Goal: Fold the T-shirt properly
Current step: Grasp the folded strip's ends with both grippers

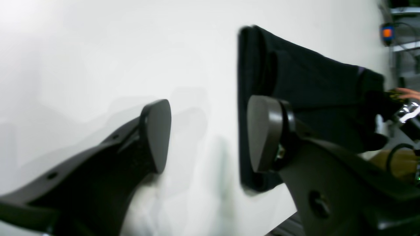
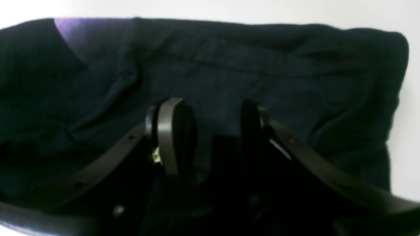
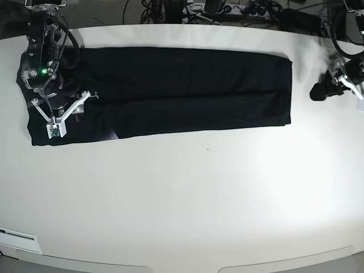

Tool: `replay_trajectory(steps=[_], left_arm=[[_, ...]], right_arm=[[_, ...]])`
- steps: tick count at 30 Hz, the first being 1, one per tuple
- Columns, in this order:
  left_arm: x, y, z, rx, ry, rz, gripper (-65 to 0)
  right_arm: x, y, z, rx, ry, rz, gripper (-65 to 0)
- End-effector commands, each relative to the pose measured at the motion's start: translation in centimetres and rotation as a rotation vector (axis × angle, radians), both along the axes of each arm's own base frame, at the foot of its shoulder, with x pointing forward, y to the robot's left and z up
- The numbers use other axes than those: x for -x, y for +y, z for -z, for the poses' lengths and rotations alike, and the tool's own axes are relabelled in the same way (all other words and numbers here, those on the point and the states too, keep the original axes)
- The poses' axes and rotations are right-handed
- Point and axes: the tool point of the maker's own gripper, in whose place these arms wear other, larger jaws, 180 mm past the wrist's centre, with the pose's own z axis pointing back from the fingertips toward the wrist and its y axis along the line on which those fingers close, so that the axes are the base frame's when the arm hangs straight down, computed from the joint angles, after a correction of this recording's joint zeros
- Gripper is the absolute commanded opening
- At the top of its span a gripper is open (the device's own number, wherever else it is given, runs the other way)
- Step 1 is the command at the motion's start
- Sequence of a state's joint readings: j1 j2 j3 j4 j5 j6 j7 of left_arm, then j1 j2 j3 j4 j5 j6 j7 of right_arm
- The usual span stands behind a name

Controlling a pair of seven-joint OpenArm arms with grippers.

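The T-shirt [image 3: 187, 91] lies as a long black band across the far part of the white table [image 3: 199, 199], plain side up, with a sliver of purple print [image 3: 115, 135] at its lower left edge. My right gripper [image 2: 211, 134] hovers open just over the band's left end, black cloth [image 2: 229, 65] filling its view and a purple patch [image 2: 70, 31] at the top left. In the base view it sits at the band's left end [image 3: 61, 108]. My left gripper [image 1: 211, 131] is open over bare table, just off the band's right end [image 1: 311, 85]; in the base view it is at the far right [image 3: 319, 91].
Cables and equipment [image 3: 227, 8] line the table's far edge. A small white plate [image 3: 20, 239] sits at the front left corner. The other arm [image 1: 403, 111] shows at the far end of the shirt in the left wrist view.
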State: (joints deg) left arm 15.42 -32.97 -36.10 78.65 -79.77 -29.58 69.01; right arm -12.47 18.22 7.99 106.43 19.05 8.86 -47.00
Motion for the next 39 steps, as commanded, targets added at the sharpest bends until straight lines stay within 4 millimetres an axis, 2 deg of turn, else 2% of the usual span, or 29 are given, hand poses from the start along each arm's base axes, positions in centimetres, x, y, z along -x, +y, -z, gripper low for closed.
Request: replay_trajectory(steps=[1,10,17,21,24,26,27,29,30,33,37,39], left_arm=[[-0.6,0.0,-1.1,-0.001,-0.039,0.012,-26.2],[0.2,-3.9,1.8,0.089,-0.002,0.017,-26.2],[0.9,-8.7,3.8,0.176,0.036,0.089,-26.2],[0.3,-11.6,4.1,0.22,0.016,0.139,-26.2],[-0.4,-12.9,4.2,0.22,0.012,0.172,-26.3],[-1.1,-13.1,3.8,0.22,-0.005,0.18,-31.0],[-1.5,-13.1,3.6,0.217,-0.014,0.183,-37.8],[-2.0,-12.8,3.5,0.19,-0.018,0.191,-58.7],[-2.2,-12.7,3.4,0.181,-0.021,0.193,-65.0],[-2.6,-12.3,3.4,0.156,-0.025,0.195,-65.0],[-2.6,-11.4,3.4,0.122,-0.019,0.197,-65.0],[-2.6,-11.1,3.2,0.108,-0.029,0.206,-65.0]], right_arm=[[-1.0,-0.2,-1.5,0.011,-0.056,-0.009,-34.8],[-0.9,-0.2,-1.4,0.011,-0.049,-0.009,-34.8],[-0.9,-0.2,-1.4,0.012,-0.049,-0.01,-34.8],[-0.9,0.2,-1.4,0.013,-0.049,-0.039,-34.8],[-0.9,0.2,-1.6,0.014,-0.055,-0.041,-34.8],[-1.0,0.3,-1.9,0.016,-0.062,-0.043,-34.8],[-1.1,0.3,-2.0,0.017,-0.066,-0.044,-34.8],[-1.1,0.4,-2.1,0.017,-0.068,-0.046,-34.8],[-1.1,0.4,-2.2,0.017,-0.071,-0.047,-34.8],[-1.4,1.1,-3.4,0.022,-0.105,-0.086,-34.8],[-2.3,2.3,-7.1,0.048,-0.213,-0.147,-35.1],[-2.5,2.4,-9.0,0.072,-0.263,-0.163,-38.6]])
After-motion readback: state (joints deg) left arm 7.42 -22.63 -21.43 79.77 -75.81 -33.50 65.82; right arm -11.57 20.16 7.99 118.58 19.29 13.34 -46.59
